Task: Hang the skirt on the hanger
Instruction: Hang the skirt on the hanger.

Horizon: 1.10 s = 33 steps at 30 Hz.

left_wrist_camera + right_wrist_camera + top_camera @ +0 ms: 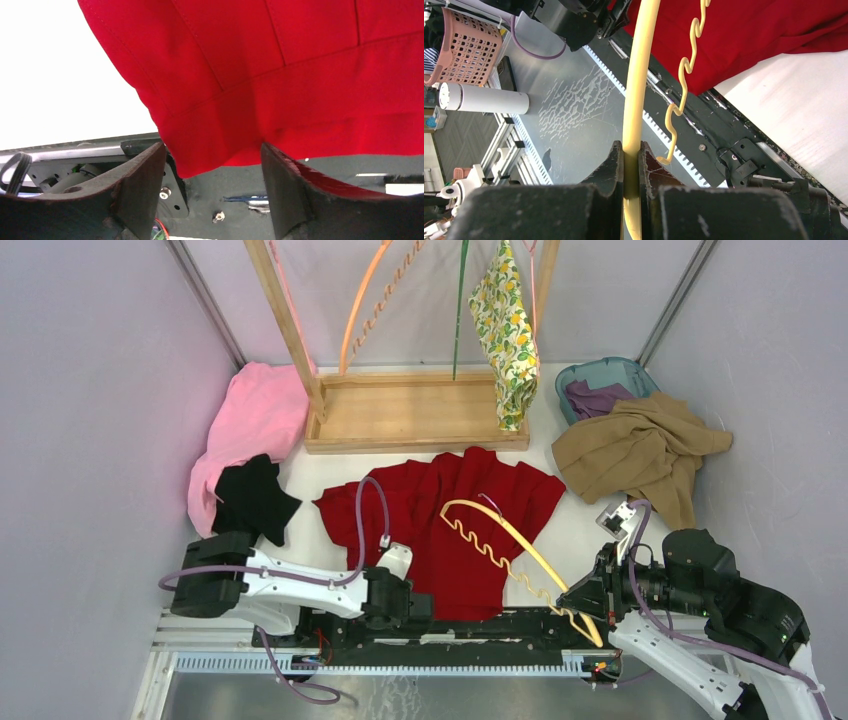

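Note:
The lemon-print skirt (510,330) hangs from the top of the wooden rack (415,410) at the back. A thin pink wire of the hanger (533,285) runs beside the skirt's upper part, and its hook is out of frame. My left gripper (415,605) (212,150) stands open at the near hem of a red garment (450,520) (280,75), with the cloth edge just above the gap between its fingers. My right gripper (575,605) (631,150) is shut on the bar of a yellow hanger (500,540) (634,100) held up above the red garment.
An orange hanger (360,310) and a green hanger (460,300) hang on the rack. A pink cloth (250,420) and a black cloth (255,500) lie at the left. A tan garment (640,450) and a teal basket (630,368) sit at the right.

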Tool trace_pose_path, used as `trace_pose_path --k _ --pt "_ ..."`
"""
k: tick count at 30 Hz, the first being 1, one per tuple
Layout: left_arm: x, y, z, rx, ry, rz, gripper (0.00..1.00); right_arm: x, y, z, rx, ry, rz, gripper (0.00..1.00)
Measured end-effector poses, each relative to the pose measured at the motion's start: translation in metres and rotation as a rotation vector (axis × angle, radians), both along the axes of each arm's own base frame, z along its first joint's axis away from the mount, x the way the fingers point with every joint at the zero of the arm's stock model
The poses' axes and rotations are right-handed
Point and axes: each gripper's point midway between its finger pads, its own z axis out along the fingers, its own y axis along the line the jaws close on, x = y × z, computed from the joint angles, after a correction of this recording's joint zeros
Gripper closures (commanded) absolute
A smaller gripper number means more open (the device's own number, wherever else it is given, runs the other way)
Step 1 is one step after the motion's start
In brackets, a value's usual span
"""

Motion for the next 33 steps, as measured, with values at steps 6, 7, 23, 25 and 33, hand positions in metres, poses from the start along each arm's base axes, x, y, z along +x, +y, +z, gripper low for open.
trace_pose_path --k 6,7,23,25,33 --pt "0.007 0.001 -0.001 0.021 -0.049 0.021 0.66 0.000 0.000 0.000 0.000 0.000 0.000 0.99" --pt "0.008 0.001 -0.001 0.022 -0.054 0.022 0.72 0.000 0.000 0.000 0.000 0.000 0.001 0.99" --pt "0.035 -0.040 0.036 -0.073 -0.100 0.062 0.91 -0.020 0.003 0.002 0.052 0.045 0.073 0.99" --pt "0.044 -0.047 0.041 -0.091 -0.102 0.073 0.91 -0.027 0.002 0.005 0.074 0.057 0.089 0.99" --pt "0.074 -0.072 0.067 -0.139 -0.128 0.057 0.91 -0.055 -0.003 0.010 0.121 0.117 0.148 0.99"
